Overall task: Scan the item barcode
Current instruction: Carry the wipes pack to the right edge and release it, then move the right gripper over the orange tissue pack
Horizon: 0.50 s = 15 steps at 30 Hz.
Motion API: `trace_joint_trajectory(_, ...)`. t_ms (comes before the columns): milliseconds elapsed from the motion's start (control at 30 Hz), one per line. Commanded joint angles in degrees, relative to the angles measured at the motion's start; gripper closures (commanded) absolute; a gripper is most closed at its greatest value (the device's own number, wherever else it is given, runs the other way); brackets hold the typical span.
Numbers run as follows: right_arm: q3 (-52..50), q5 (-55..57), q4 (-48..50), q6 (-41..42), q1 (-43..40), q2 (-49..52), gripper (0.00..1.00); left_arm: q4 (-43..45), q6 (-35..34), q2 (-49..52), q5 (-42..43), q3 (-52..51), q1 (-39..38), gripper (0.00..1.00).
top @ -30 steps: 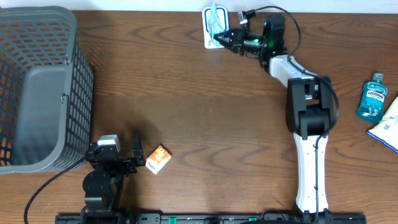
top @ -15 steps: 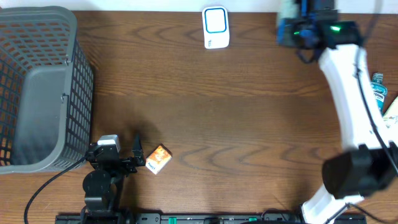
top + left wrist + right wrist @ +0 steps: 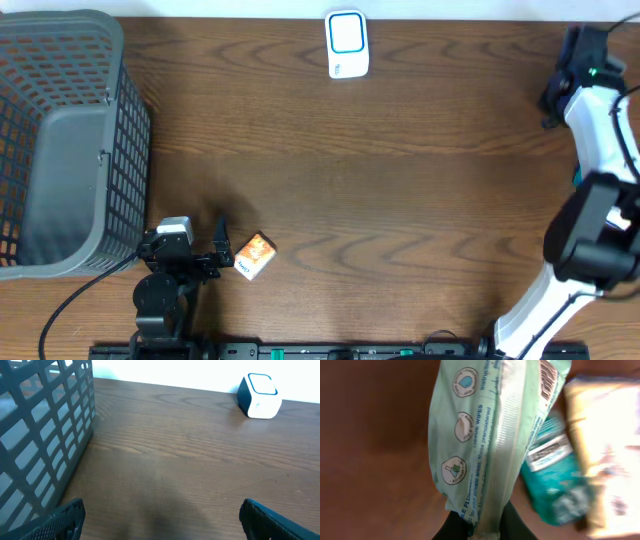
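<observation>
My right gripper (image 3: 485, 529) is shut on the lower edge of a pale green wipes pack (image 3: 485, 435), which hangs in front of the right wrist camera with its barcode (image 3: 549, 380) near the top. In the overhead view the right arm (image 3: 592, 90) reaches along the table's far right edge. The white scanner (image 3: 347, 44) with its blue window stands at the back centre, well left of that arm. My left gripper (image 3: 162, 525) rests open near the front left, its fingers (image 3: 60, 520) wide apart over bare wood.
A grey mesh basket (image 3: 60, 140) fills the left side. A small orange box (image 3: 256, 256) lies just right of the left gripper (image 3: 222, 250). Below the held pack are a teal mouthwash bottle (image 3: 555, 475) and a pale packet (image 3: 610, 450).
The right arm has swung from the scanner at the back centre over to the far right edge, carrying the wipes pack. The left arm has stayed still.
</observation>
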Motion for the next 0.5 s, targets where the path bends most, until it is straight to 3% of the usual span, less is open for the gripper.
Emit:
trace_joint_trajectory(0,-0.3,-5.0,0.8,-6.2,-0.6,2.6,0.99,-0.3,0.5,-0.1,-0.5,-1.3,-0.1,0.02)
trace_joint_trajectory(67,-0.3,-4.5,-0.3,-6.2,-1.0,3.7,0.97,-0.3,0.5,-0.1,-0.5,-1.3,-0.1,0.02)
trace_joint_trajectory(100,-0.3,-4.6,-0.7,-5.7,-1.1,3.7,0.88,-0.3,0.5,-0.1,-0.5,-1.3,-0.1,0.02)
trace_joint_trajectory(133,-0.1,-5.3,-0.8,-4.4,-1.0,3.4,0.64,-0.3,0.5,-0.1,-0.5,-1.3,-0.1,0.02)
trace_joint_trajectory(167,0.4,-7.3,-1.1,-4.2,-0.8,2.4,0.18,-0.3,0.5,-0.1,-0.5,-1.3,-0.1,0.02)
trace_joint_trajectory(200,0.8,-8.8,-1.5,-4.2,-0.6,1.2,0.01,-0.3,0.5,-0.1,-0.5,-1.3,-0.1,0.02)
trace_joint_trajectory(333,1.9,-13.9,-5.1,0.8,0.7,-5.2,0.01,-0.3,0.5,-0.1,-0.5,-1.3,-0.1,0.02)
trace_joint_trajectory(467,1.9,-27.9,-7.4,6.8,3.0,-10.7,0.01,-0.3,0.5,-0.1,-0.5,-1.3,-0.1,0.02)
